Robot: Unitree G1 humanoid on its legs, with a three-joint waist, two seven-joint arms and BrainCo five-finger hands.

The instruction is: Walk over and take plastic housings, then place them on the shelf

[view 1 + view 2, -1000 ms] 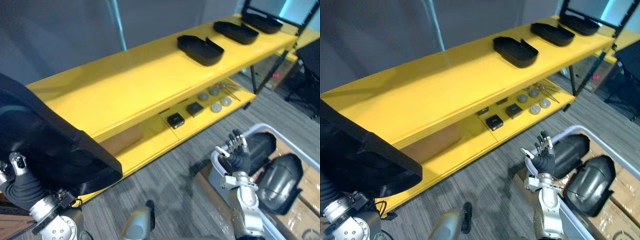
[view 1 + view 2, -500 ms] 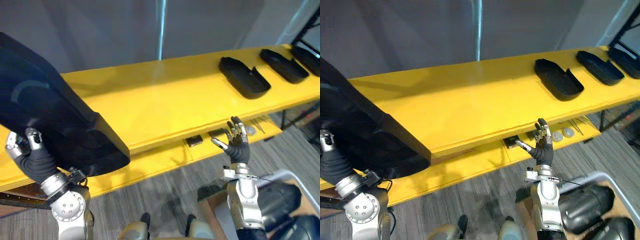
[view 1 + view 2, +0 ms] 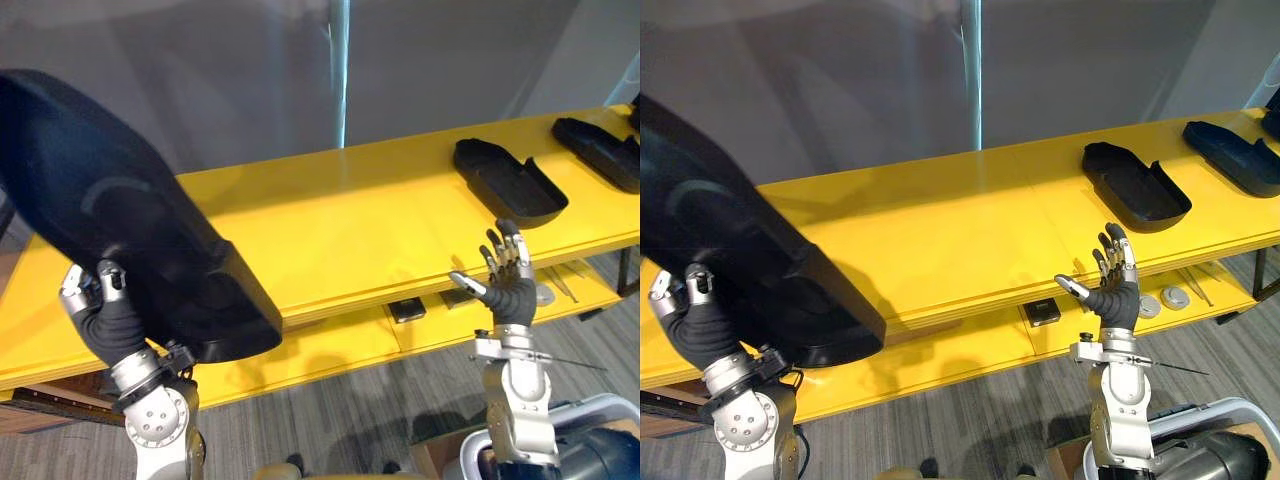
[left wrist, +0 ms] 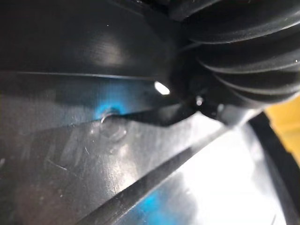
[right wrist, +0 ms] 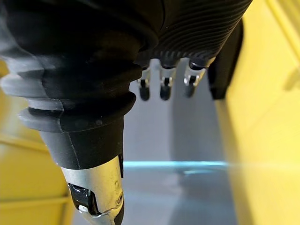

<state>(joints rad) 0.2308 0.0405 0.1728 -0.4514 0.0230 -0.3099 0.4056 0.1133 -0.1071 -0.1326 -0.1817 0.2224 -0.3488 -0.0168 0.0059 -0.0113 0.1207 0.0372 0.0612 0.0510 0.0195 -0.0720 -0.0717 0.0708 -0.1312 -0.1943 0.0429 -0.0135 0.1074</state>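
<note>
A large black plastic housing (image 3: 130,250) is held up at the left, its lower end over the front edge of the yellow top shelf (image 3: 350,220). My left hand (image 3: 100,310) is shut on its near rim from below. The left wrist view shows the housing's dark inner surface (image 4: 93,154) very close. My right hand (image 3: 1110,290) stands open and upright in front of the shelf's edge, holding nothing. Its straight fingers (image 5: 164,86) point towards a black housing (image 5: 227,61) that lies on the shelf.
Two more black housings (image 3: 505,180) (image 3: 600,150) lie on the top shelf at the right. On the lower shelf (image 3: 330,345) are small black boxes (image 3: 1043,311) and round metal parts (image 3: 1175,297). A white-rimmed bin (image 3: 590,445) with dark housings is at the bottom right.
The camera has swung to face the shelf, so the bin has slid almost out of view. My left hand has carried the housing sideways at much the same height. My right hand has risen to the shelf's edge.
</note>
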